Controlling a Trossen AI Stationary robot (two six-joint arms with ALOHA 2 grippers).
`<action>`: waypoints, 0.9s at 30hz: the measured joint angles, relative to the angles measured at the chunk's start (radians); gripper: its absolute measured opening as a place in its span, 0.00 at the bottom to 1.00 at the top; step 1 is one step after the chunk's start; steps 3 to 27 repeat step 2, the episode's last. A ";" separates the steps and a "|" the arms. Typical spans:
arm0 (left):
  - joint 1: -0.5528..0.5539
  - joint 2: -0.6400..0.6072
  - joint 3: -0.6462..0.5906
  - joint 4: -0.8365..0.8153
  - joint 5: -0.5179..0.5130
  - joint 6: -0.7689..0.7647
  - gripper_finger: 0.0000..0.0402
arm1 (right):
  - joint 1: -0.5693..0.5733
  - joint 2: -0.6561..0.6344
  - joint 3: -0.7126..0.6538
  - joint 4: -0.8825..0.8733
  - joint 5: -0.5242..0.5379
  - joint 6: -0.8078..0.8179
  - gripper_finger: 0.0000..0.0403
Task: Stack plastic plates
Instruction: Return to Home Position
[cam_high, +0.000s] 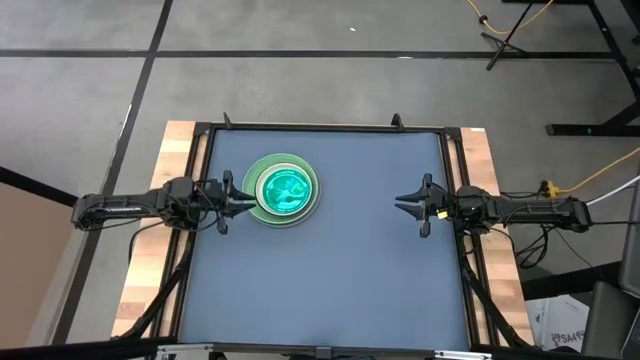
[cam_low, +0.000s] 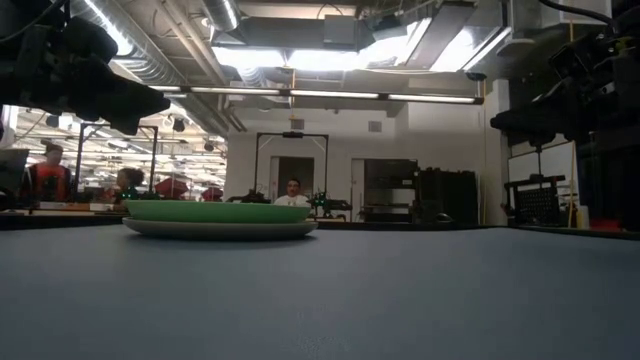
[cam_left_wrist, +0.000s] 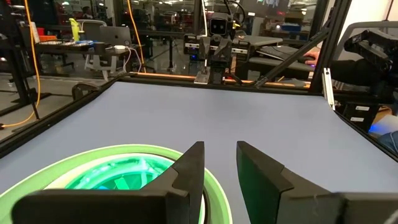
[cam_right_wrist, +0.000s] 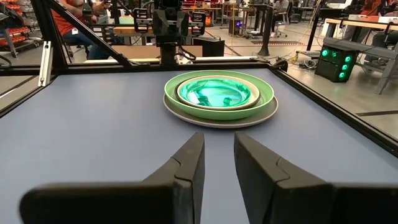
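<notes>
Here, all the plates I can see sit nested in one stack of plates (cam_high: 284, 190) on the left half of the blue-grey surface (cam_high: 350, 280), somewhat toward its far edge. A wide grey plate (cam_right_wrist: 221, 122) lies flat on the surface as the bottom of the stack. A large light green plate (cam_right_wrist: 264, 99) rests inside it, its rim a little smaller than the grey one's. Inside the green plate lies a smaller pale-rimmed plate (cam_right_wrist: 252, 98), and in its hollow lie translucent green plates (cam_right_wrist: 217, 92) with a bluish tint. I cannot tell how many of these are layered there, nor whether any plate is hidden lower in the stack. In the low view the stack stands level, showing only the grey rim with the green rim above it. My left tool (cam_high: 240, 198) hangs just beside the left rim of the stack, pointing toward it and raised off the surface. Its fingers (cam_left_wrist: 189, 165) stand a little apart and hold nothing. My right tool (cam_high: 400, 200) hangs over the right half of the surface, well apart from the stack and pointing back toward it. Its fingers (cam_right_wrist: 189, 158) are likewise a little apart, with only bare surface showing in the gap.
</notes>
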 joint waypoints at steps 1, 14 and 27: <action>0.000 0.000 0.000 0.000 0.000 0.000 0.22 | 0.000 0.000 0.000 0.000 0.000 0.000 0.20; 0.000 0.000 0.000 0.000 0.000 0.000 0.22 | 0.000 0.000 0.000 0.000 0.000 0.000 0.20; 0.000 0.000 0.000 0.000 0.000 0.000 0.22 | 0.000 0.000 0.000 0.000 0.000 0.000 0.20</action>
